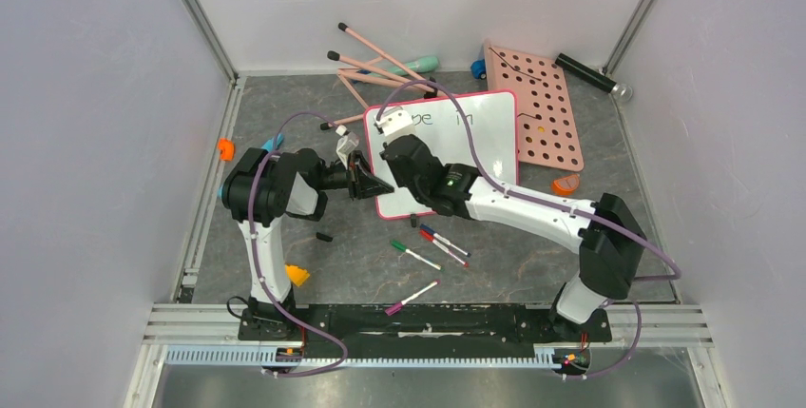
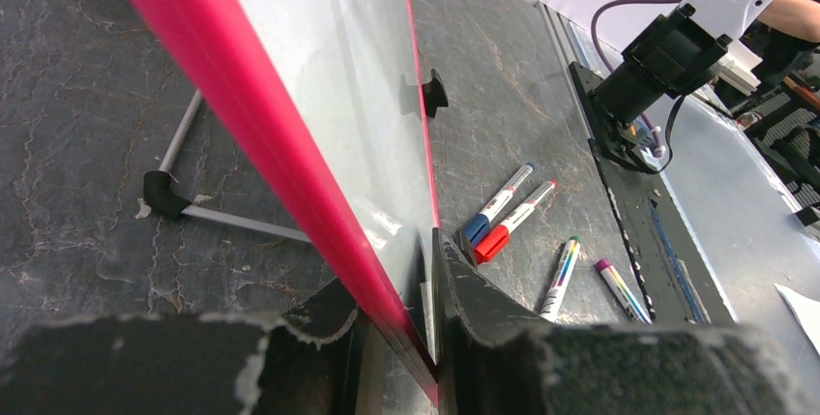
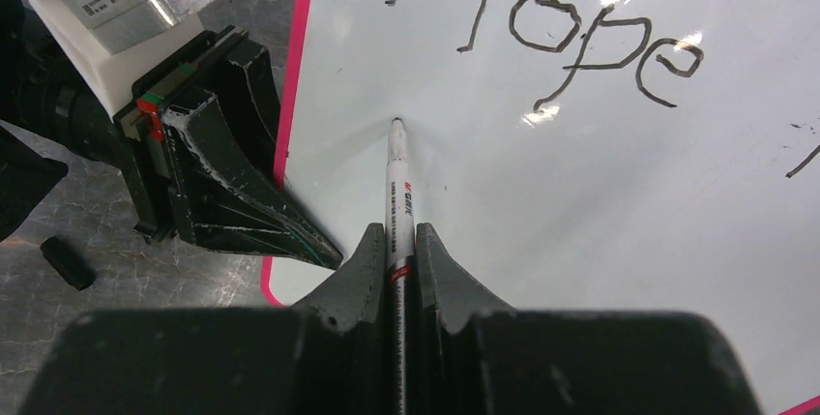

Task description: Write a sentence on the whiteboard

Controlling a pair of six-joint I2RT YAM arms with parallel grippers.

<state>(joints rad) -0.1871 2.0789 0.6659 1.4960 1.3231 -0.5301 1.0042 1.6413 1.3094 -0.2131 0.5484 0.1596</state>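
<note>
While the left jaws clamp the whiteboard (image 1: 485,146) by its pink left rim on the table (image 1: 285,142), the right jaws pinch a marker (image 3: 399,183), tip touching the board just below "Hope". By my read the sentence (image 3: 571,43) is roughly half done: "Hope in" written, second line apparently not begun.

White whiteboard (image 1: 489,151) with pink-red rim, black sentence (image 3: 571,43), white marker (image 3: 399,192)

The left arm (image 1: 269,237) rises from its base, elbow bent, with the forearm level and reaching toward the middle. There the left gripper (image 1: 367,183) pinches the left rim of the whiteboard (image 1: 487,146). The right arm (image 1: 532,206) stretches low and long across to the left. Its right gripper (image 3: 396,239) is clamped tight on a marker (image 3: 398,168), whose tip is against the board.
</note>
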